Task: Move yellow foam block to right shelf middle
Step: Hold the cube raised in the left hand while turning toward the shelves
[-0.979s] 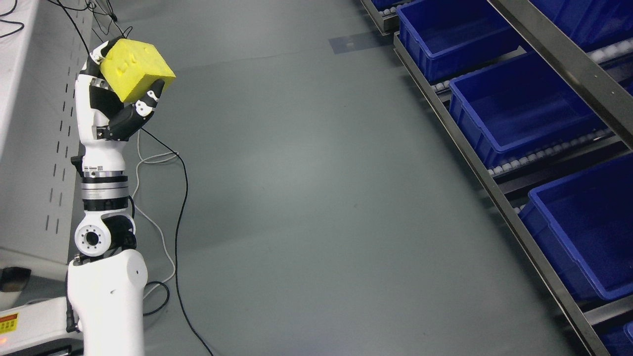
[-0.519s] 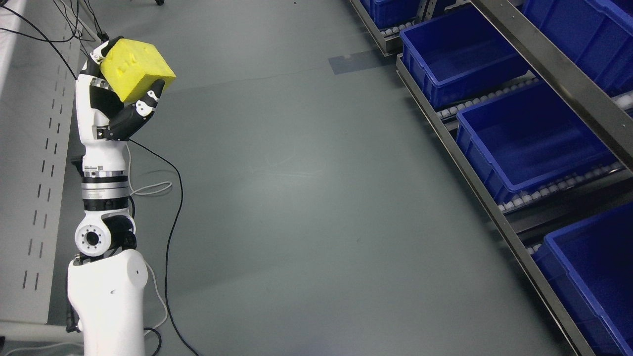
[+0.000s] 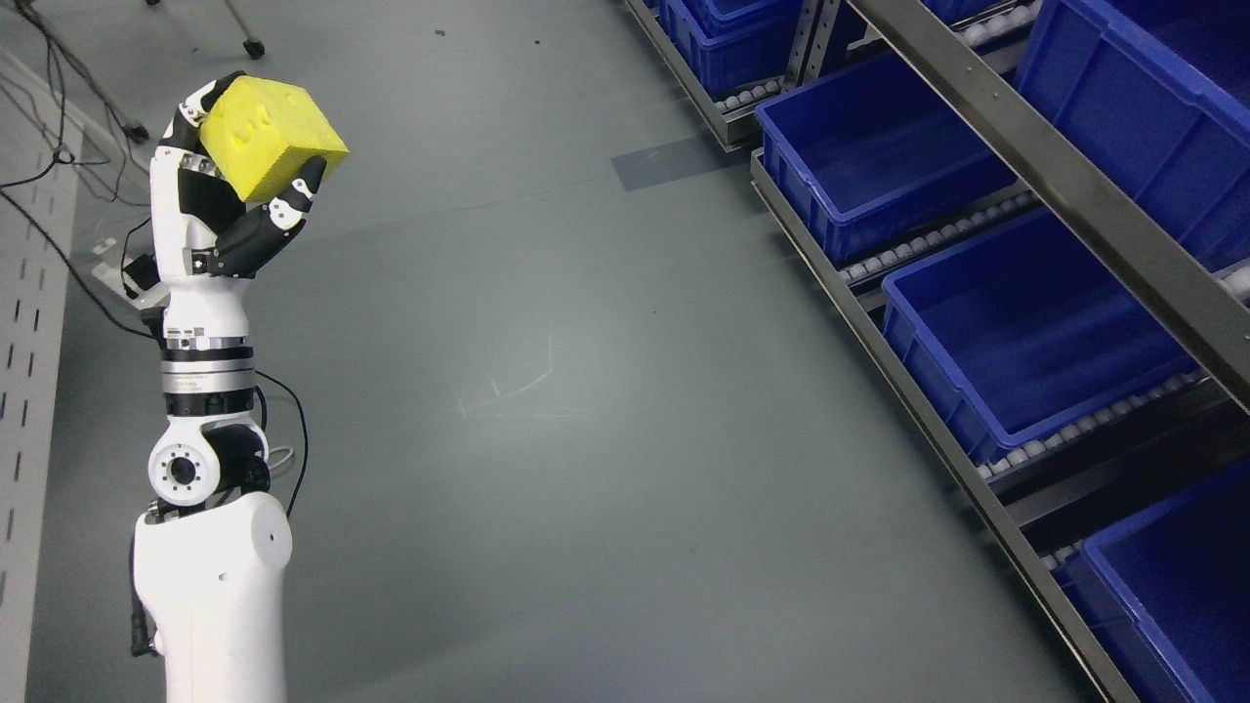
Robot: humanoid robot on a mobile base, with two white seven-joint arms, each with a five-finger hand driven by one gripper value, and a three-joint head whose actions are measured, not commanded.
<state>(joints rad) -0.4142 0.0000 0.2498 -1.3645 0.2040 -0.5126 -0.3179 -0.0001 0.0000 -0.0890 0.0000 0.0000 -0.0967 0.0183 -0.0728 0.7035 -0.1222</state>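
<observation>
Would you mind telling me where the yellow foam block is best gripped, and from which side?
Across two opposite flat faces, coming from below, as the left hand does now: the yellow foam block is a cube tilted on a corner, with a finger on its lower right face and others on its left.

Nothing readable is showing from here: the small label on the left arm's wrist [image 3: 186,335] is carrying print too tiny to make out.
</observation>
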